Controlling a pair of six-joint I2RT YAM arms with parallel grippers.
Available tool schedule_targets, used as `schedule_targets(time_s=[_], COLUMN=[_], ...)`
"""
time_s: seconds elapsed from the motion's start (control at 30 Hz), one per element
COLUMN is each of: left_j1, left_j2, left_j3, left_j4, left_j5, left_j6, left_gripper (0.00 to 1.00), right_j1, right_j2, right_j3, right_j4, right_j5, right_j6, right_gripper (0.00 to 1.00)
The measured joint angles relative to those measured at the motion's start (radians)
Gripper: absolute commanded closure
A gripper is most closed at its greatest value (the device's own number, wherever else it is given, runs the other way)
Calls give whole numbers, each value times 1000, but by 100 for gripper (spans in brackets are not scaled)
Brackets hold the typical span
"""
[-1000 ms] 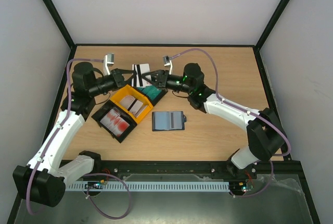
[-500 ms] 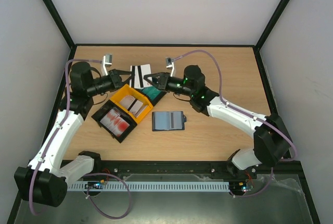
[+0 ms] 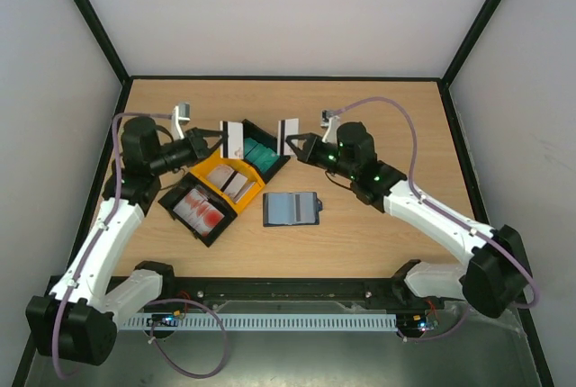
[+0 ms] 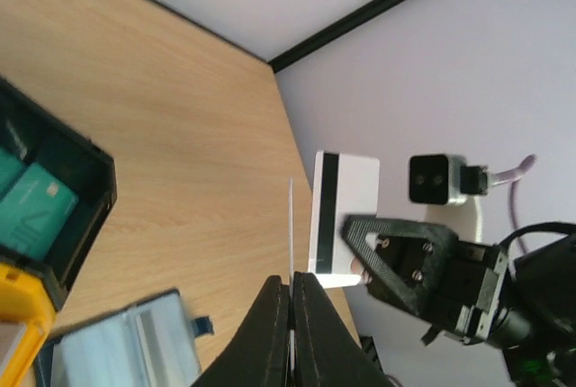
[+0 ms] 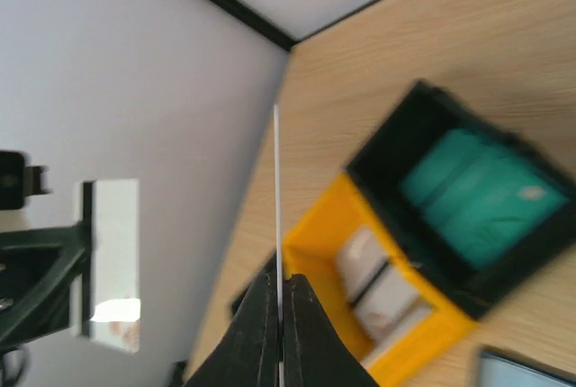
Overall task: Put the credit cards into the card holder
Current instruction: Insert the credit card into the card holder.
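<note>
Two credit cards are off the table (image 3: 387, 117). The left card (image 3: 231, 138), white with a black stripe, is pinched by the left gripper (image 3: 219, 140). The right card (image 3: 290, 135) looks the same and is pinched by the right gripper (image 3: 298, 142). Both cards are held upright in the air over the far end of the tray (image 3: 205, 165), near each other but apart. In each wrist view the arm's own card shows edge-on, with the jaws clamped tight on its lower edge only.

The card holder (image 3: 291, 209) lies open and flat on the table, grey lining up, just right of the tray and between the arms, well apart from the held cards. No card shows in it, so I judge nothing is inserted yet.

More cards sit in the tray:
- teal cards (image 3: 261, 153) in the far compartment
- whitish cards (image 3: 232, 180) in the yellow middle compartment
- red-marked cards (image 3: 200, 208) in the near compartment

Risks:
- The grip is on a thin edge, so a card may pivot or slip when pressed against a pocket.
- The holder looks loose, and with both grippers loaded nothing can pin it, so a push may slide it instead of seating the card.
- Both arms going to the same small holder could collide.
- The pocket openings are too small to make out, and a misaligned card edge would catch on the lining.
</note>
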Motion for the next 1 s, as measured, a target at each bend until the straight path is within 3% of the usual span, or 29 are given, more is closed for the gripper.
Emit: schedule_targets(time_s=[0.1, 0.37, 0.5, 0.67, 1.0], left_j1=[-72, -546, -711, -798, -803], left_j2=[-19, -30, 15, 170, 458], left_j3=[-73, -353, -433, -459, -420], left_j4=[22, 175, 296, 457, 610], left_j5=[-71, -434, -626, -751, -822], left_j6=[-11, -158, -234, -314, -389], left_gripper=[98, 98, 98, 98, 98], right_j1=[0, 0, 0, 0, 0], right_j2=[-56, -260, -311, -308, -192], right_j3=[-16, -133, -186, -239, -266], right_j4=[-142, -497, -639, -708, -656], right_j5=[106, 367, 484, 531, 513], right_j6=[-64, -149, -153, -149, -133], right_gripper=[98, 98, 98, 98, 98])
